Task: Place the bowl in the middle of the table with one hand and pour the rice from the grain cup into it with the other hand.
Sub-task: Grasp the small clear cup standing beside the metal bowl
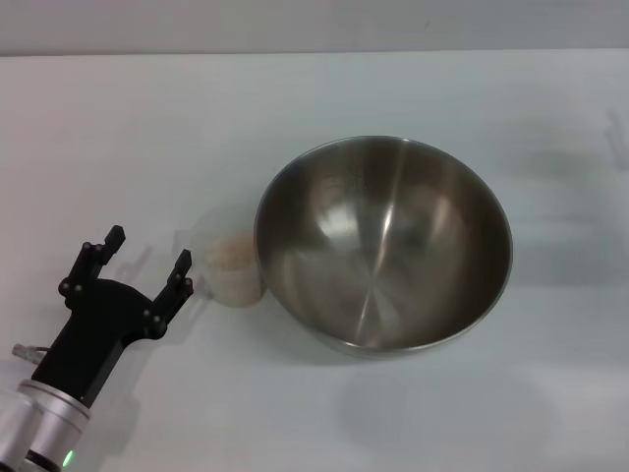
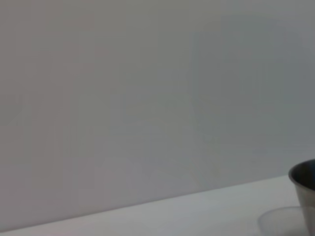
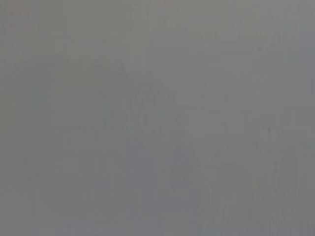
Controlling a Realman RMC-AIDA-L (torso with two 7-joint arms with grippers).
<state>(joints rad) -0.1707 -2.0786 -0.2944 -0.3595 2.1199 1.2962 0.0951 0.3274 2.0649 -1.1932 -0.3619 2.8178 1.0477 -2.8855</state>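
Note:
The steel bowl sits near the middle of the white table, empty inside. The clear grain cup stands upright against the bowl's left side, with beige rice in it. My left gripper is open, a short way left of the cup and not touching it. In the left wrist view the bowl's rim and the cup's rim show at one corner. My right gripper is out of view; the right wrist view shows only plain grey.
A grey wall runs behind the table's far edge. Faint shadows lie on the table to the right of the bowl.

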